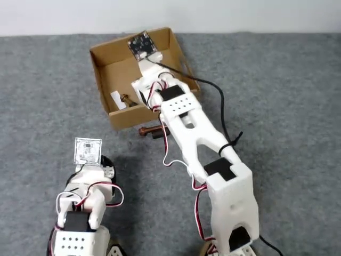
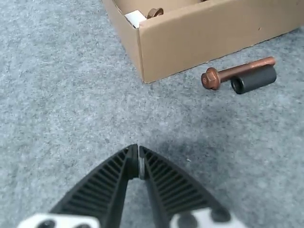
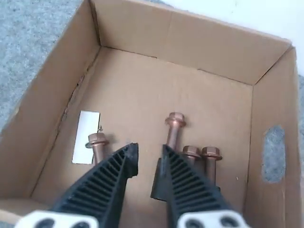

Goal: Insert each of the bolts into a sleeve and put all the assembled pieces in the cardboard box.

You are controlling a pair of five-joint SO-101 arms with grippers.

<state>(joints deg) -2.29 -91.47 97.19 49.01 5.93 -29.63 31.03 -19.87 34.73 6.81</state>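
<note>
While the right tool (image 3: 148,152) is hovering, narrowly parted, over the cardboard box (image 1: 125,118), four coppery bolts (image 3: 175,128) are lying inside. Another bolt (image 2: 237,72) and black sleeve (image 2: 254,79) are resting at its six o'clock on grey worktop (image 1: 277,80), white wall (image 1: 213,16) at twelve. Left tool (image 2: 138,159) is sitting pinched shut.

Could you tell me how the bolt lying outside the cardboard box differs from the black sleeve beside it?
The bolt is copper-coloured, the sleeve black. The bolt is longer and thinner, the sleeve shorter and thicker. Both lie side by side on the carpet, not assembled.
</note>
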